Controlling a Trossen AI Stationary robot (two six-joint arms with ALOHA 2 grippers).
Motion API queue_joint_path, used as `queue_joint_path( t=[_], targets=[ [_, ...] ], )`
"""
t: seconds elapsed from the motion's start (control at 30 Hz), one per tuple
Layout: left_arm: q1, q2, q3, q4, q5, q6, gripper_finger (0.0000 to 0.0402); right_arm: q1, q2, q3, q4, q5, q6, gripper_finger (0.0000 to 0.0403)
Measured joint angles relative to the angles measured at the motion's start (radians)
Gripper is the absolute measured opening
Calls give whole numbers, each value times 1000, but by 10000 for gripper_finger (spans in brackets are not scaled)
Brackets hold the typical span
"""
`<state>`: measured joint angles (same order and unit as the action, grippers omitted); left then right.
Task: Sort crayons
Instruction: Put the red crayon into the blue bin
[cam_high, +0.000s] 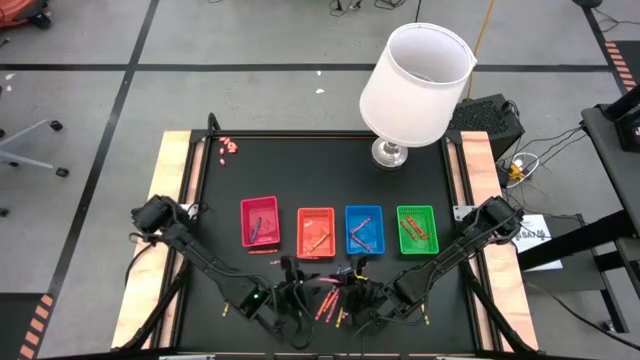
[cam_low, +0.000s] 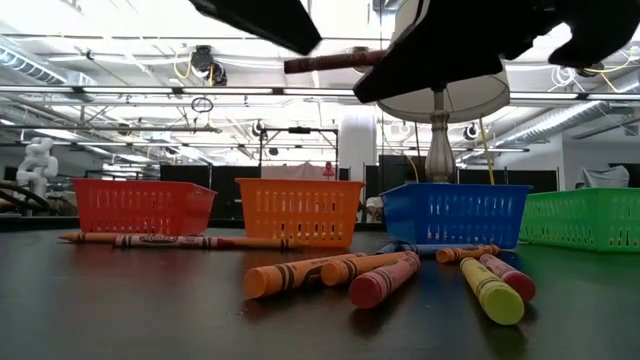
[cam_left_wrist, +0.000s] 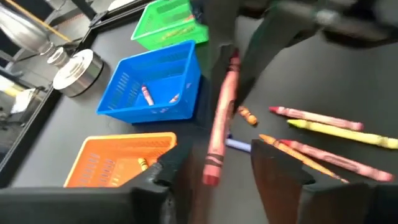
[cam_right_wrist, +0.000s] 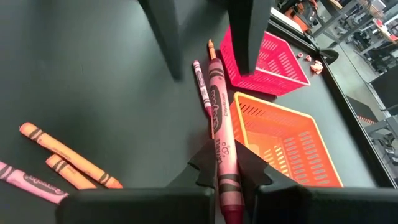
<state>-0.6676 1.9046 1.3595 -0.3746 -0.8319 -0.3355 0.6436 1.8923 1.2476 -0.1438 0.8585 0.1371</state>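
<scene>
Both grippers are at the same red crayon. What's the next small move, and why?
Probably draw the left gripper straight back off the red crayon. The right gripper is shut on one end of it, while the left one's fingers stand open on either side of the other end, not gripping. Clearing them should let the right arm carry the crayon off freely.

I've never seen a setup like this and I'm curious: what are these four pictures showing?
Two dark robot arms work at a black table. One picture looks straight down, one level across the tabletop, one from each wrist. A pink tray, orange tray, blue tray and green tray, all plastic mesh, stand in a row; loose wax crayons lie before them. The right end effector is shut on a red paper-wrapped crayon; the left end effector, open, flanks its other end.
</scene>
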Motion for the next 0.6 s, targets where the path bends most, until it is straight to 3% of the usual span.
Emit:
queue_joint_path(
  t=[0.17,0.4,0.6],
  targets=[
    [-47,-12,0,-2,-17,-35,193,17,-2,0,-23,-1,0,8],
    [-120,-14,-24,-15,-113,-112,195,70,-55,0,-83,0,-6,8],
    [-140,-14,-31,-36,-154,-130,196,118,-84,0,-86,0,-133,9]
  ],
)
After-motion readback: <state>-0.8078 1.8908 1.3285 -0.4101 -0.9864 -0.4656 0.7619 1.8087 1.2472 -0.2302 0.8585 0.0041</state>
